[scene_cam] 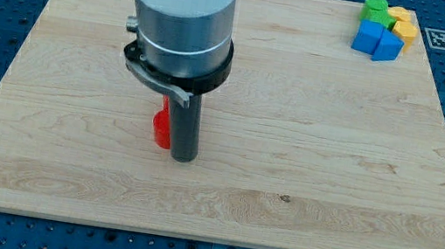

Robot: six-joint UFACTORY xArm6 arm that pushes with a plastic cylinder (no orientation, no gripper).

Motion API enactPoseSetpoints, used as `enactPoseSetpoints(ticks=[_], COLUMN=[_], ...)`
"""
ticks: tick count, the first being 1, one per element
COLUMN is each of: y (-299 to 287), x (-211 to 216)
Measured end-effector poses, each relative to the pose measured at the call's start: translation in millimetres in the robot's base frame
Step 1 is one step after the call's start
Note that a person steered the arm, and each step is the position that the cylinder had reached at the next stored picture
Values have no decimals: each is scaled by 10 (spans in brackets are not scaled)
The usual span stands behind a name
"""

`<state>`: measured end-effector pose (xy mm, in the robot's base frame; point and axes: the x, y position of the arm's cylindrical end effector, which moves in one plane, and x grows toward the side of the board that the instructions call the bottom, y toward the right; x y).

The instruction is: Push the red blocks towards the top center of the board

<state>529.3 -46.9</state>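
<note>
Pushing red with poor sight of it

My tip rests on the surface left of centre, in the lower half. A red block sits touching or just beside the rod's left flank. Most of it is hidden behind the rod, so its shape cannot be made out, nor whether 1 or 2 red pieces are there. No pincer exists on this rig, only the rod, so nothing can be said of spread or pinch.

Risks, as judged from here:

- The tip stands to the red block's right, not below it. A push straight toward the view's top would likely slip past, or graze it and send it leftward.
- An off-centre contact could spin the block off the rod's side, away from top centre.
- If a second red piece hides behind the rod, the 2 may part under 1 push.
- The arm's wide body blocks the view of the path up the board.

Far cluster at the view's top right: green blocks, yellow blocks, blue blocks. Well apart from the route; little risk unless red overshoots rightward.
</note>
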Motion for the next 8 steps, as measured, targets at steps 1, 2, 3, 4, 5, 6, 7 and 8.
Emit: enactPoseSetpoints(ticks=[1,2,3,4,5,6,7,8], y=[5,14,14,-54,-149,-168,-275,-365], x=[-54,25,158,159,159,159,156,119])
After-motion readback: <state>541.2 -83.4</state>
